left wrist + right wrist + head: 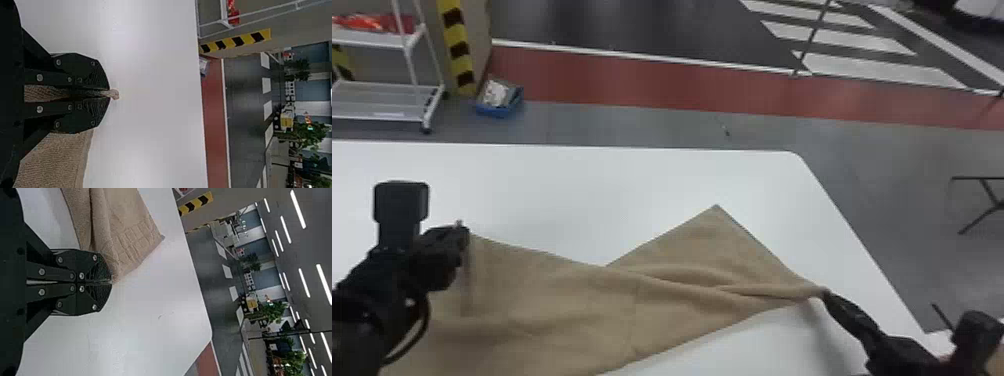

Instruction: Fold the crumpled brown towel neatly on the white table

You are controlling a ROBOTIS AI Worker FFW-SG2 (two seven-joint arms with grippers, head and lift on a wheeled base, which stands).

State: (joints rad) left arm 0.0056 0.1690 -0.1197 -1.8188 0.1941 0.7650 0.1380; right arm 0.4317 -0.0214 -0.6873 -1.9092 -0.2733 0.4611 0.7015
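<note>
Across the head view's lower part, your white table [572,185] lay beneath the brown towel [552,290], which stretched from lower left to right of centre, spread but twisted. Your left tool [110,93] pinched its edge; your right tool [111,282] clamped a corner. Straightening and all neat folding seemed left.

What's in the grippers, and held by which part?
The brown towel, in both: the left gripper pinches it at its far-left part, the right gripper at its bunched right end.
</note>
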